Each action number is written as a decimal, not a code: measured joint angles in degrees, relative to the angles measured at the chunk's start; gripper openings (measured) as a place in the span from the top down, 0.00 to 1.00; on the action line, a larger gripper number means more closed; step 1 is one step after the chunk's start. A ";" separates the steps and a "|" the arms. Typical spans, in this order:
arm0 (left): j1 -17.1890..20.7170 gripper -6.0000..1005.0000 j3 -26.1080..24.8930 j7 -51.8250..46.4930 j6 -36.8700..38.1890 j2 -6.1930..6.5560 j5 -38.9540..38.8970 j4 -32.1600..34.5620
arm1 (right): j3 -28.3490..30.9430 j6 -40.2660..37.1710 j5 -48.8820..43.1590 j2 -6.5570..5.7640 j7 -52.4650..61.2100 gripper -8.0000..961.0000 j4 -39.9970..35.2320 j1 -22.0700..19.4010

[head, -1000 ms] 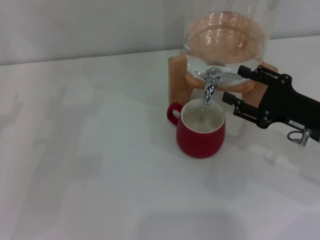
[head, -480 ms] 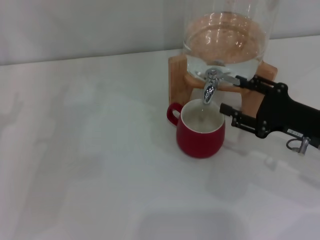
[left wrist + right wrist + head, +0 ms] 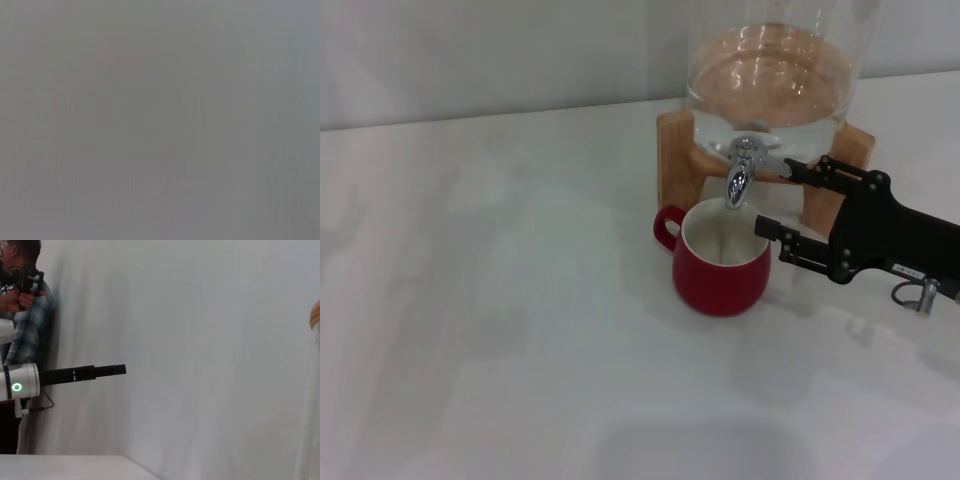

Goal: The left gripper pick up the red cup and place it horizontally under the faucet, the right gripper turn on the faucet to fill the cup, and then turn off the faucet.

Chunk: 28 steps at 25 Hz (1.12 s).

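The red cup (image 3: 720, 268) stands upright on the white table, its white inside open right under the chrome faucet (image 3: 739, 176). My right gripper (image 3: 774, 195) is open just right of the faucet. Its upper finger (image 3: 810, 170) is at the tip of the faucet's lever and its lower finger (image 3: 790, 235) is over the cup's right rim. My left gripper (image 3: 119, 370) is out of the head view. It shows in the right wrist view, held off in the air on its silver-grey arm (image 3: 20, 382) with a green light. The left wrist view is blank grey.
The faucet belongs to a glass water jar (image 3: 775, 65) on a wooden stand (image 3: 672, 165) at the back of the table (image 3: 500, 300). A person (image 3: 20, 305) stands behind my left arm in the right wrist view.
My right gripper has moved left, closer to the faucet's lever and over the cup's right rim. The cup has not moved.
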 joint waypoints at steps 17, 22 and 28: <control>0.45 0.12 0.28 0.00 -0.34 -0.03 0.00 0.00 | -1.39 0.75 0.06 -0.13 0.20 0.30 0.00 -0.17; 0.60 0.12 0.36 -0.09 -0.42 -0.03 0.00 0.00 | -0.93 0.63 0.52 0.17 -0.30 0.30 -0.01 -0.42; 0.70 0.12 0.45 -0.09 -0.72 -0.12 0.00 -0.09 | 0.69 0.05 0.70 0.28 -1.01 0.30 -0.01 -0.64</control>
